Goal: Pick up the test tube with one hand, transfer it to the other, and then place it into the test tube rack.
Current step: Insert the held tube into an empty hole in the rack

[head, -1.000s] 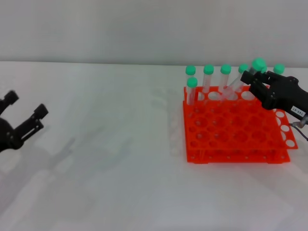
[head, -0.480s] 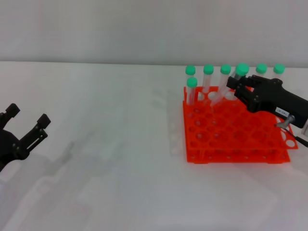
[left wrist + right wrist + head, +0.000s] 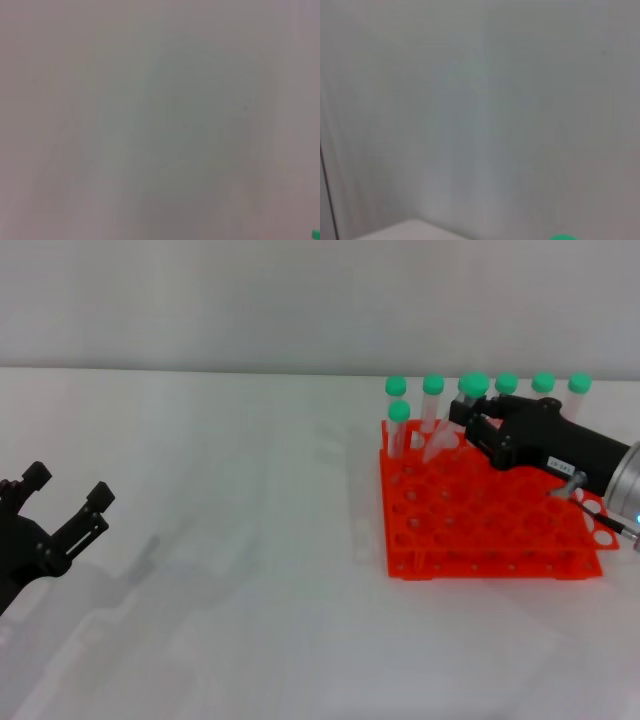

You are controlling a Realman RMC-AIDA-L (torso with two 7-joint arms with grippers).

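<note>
Parked at the far left of the head view, the left gripper (image 3: 62, 508) hung low over the white table (image 3: 240, 540) with its black fingers spread apart and nothing between them; it sat well apart from the work. Its wrist camera showed only a blank surface.

Across the bare middle of the table stood the test tube rack (image 3: 480, 520), orange-red, with a lone green-capped tube (image 3: 399, 426) at its near-left back corner and a row of capped tubes (image 3: 432, 400) along the far edge. Over that back row the right gripper (image 3: 470, 418) reached in from the right, its fingers clamped on the test tube (image 3: 450, 430) just under the green cap. The tube was tilted, cap toward the gripper and tapered tip slanting down and leftward toward the rack's top plate. Whether the tip had entered a hole could not be told.

Judged from this, the grasping was done and the step in hand was the placing. The next move would call for righting the tube to vertical, lining its tip over a free hole without knocking the neighbours, lowering it, and only then letting go.
</note>
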